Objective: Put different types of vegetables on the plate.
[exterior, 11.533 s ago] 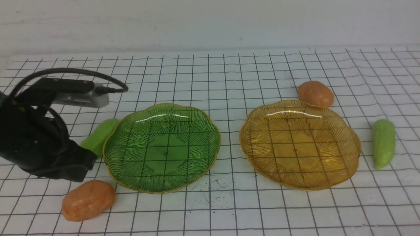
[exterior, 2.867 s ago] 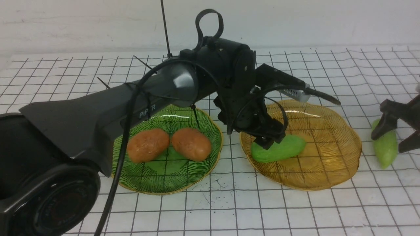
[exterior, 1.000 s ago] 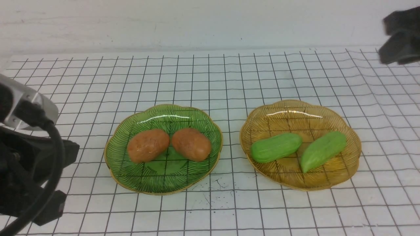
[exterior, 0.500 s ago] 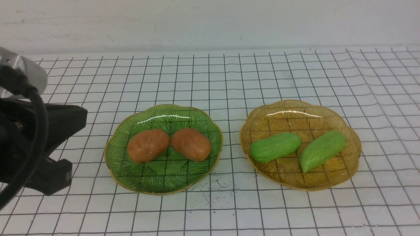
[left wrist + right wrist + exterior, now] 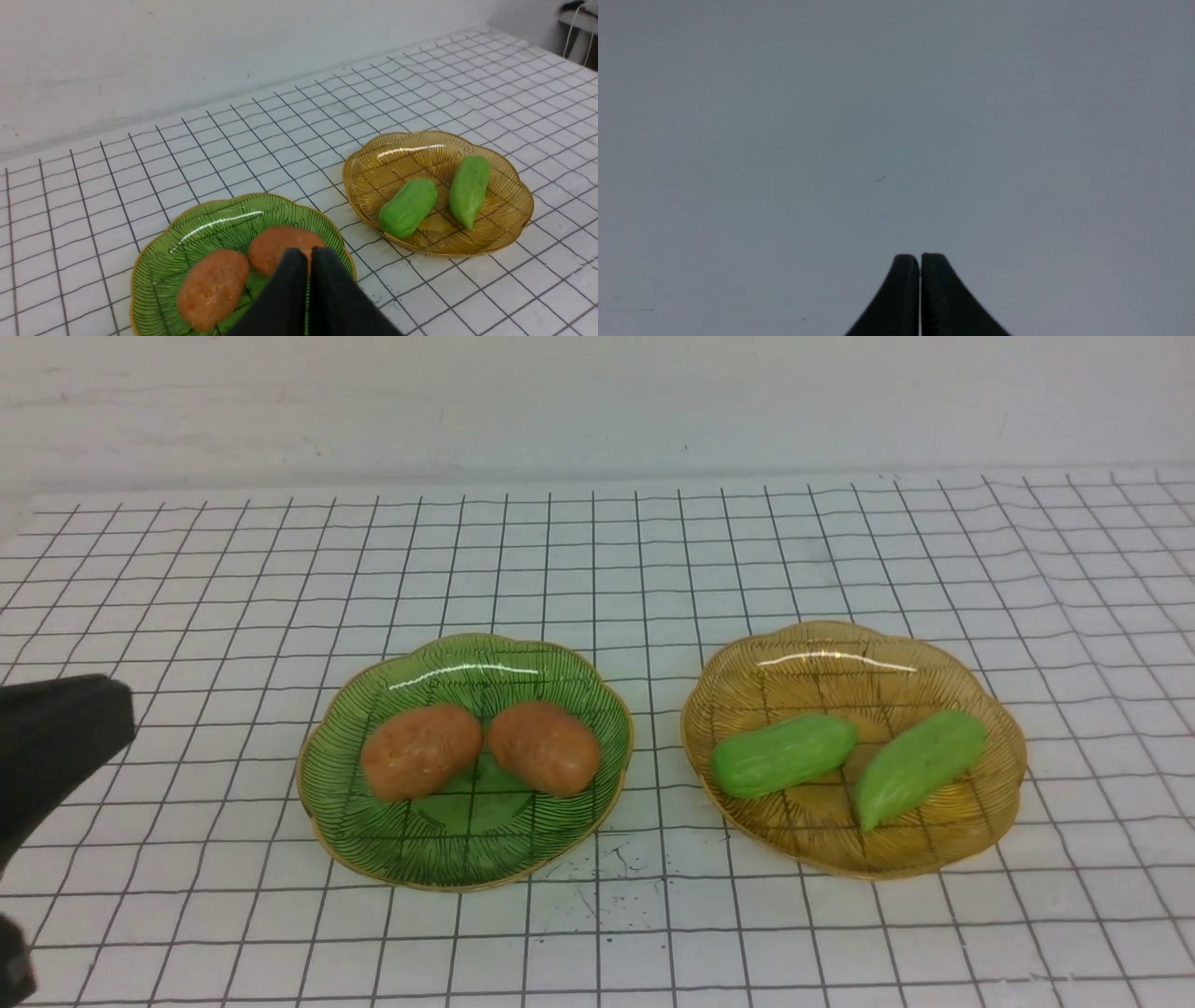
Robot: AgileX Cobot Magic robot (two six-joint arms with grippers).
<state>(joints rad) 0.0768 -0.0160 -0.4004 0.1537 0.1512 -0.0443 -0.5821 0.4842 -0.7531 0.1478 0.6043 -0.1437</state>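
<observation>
Left gripper [image 5: 308, 254]: jaws pressed together with nothing between them, aimed toward the green plate [image 5: 448, 658]
Right gripper [image 5: 920, 260]: jaws likewise pressed together and empty, facing a blank grey surface
Potatoes: left potato [image 5: 422, 750] and right potato [image 5: 544, 748] lay just beside each other in the green plate, the closest vegetables to the left gripper; its tips lined up with the right potato without touching it
Cucumbers: left cucumber [image 5: 784, 756] and right cucumber [image 5: 920, 767] lay in the amber plate [image 5: 840, 639] with a gap between them, the right one slanted; both were well apart from the left gripper, beyond the potatoes
Right gripper to vegetables: could not be told, since no vegetable showed in its view
Front view: both plates whole with all four vegetables, and only a black part of the left arm [image 5: 56, 737] with its closed jaws at the left edge, apart from the green plate; the right gripper's jaws did not show there
Left wrist view: the closed jaws, and both plates seen from the left side
Right wrist view: only the two fingers against grey
Surroundings: white mat [image 5: 597, 551] with a black grid under the plates, pale wall [image 5: 597, 401] behind, dark specks [image 5: 607, 868] on the mat in front of the gap between the plates
In the way: in the left wrist view the fingers [image 5: 292, 280] covered the green plate's near rim and a little of the right potato
</observation>
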